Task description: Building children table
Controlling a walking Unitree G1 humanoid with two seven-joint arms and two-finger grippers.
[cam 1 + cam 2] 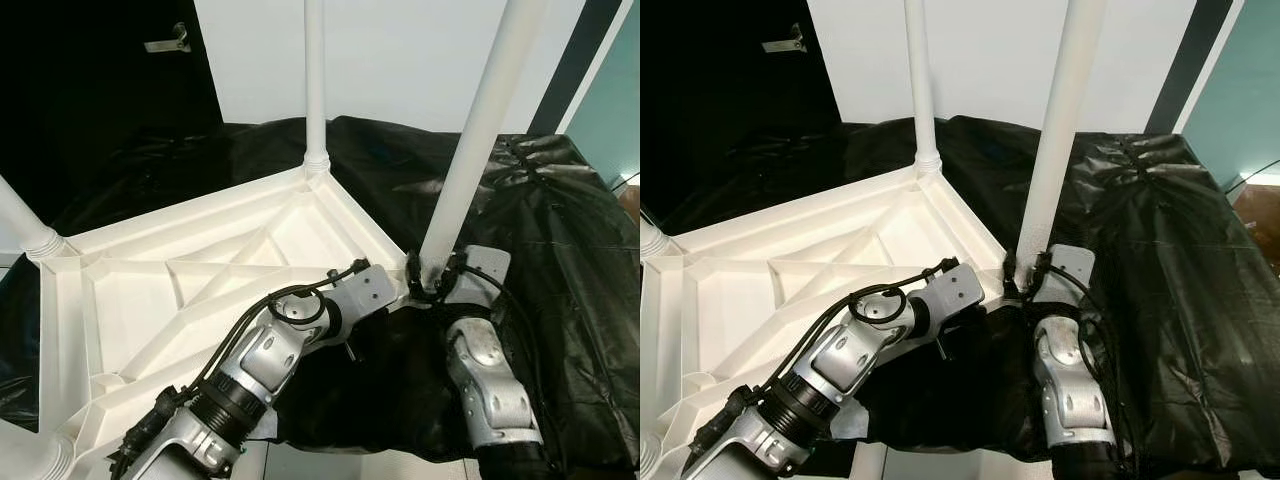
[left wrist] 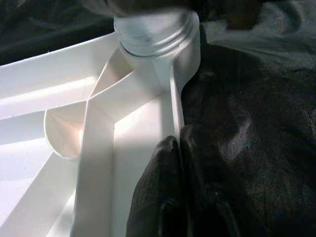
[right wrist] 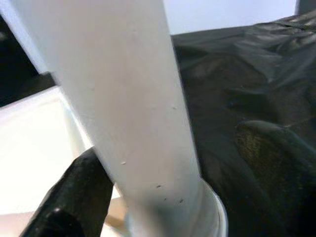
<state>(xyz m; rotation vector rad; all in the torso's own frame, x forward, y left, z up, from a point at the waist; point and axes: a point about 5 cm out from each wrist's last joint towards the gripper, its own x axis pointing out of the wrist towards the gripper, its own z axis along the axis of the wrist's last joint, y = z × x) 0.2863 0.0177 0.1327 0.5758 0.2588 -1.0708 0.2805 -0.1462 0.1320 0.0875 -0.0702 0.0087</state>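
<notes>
My left claw (image 2: 180,163) is down at the table top's (image 1: 200,290) near edge rim, its two black fingers (image 2: 165,192) pressed tight together with the thin white rim wall running up right beside them; whether they pinch that wall I cannot tell. The table top lies upside down, ribs showing, on a black plastic sheet (image 1: 560,240). Just past my left fingertips sits the corner socket (image 2: 158,34), a ribbed white collar. And there's my right claw (image 1: 432,280), placed around the base of the near leg (image 1: 480,140) right at that corner socket, one black finger (image 3: 74,197) flat against the white tube on one side, the other finger clear of it on the other side, so it's open about the leg. That leg stands slightly tilted, rising out of the socket. Further along the table top, the far corner carries another leg (image 1: 315,80), upright. Off at the left corner, a third leg (image 1: 20,225) leans outward. Beyond the table top, a pale wall (image 1: 400,60).
</notes>
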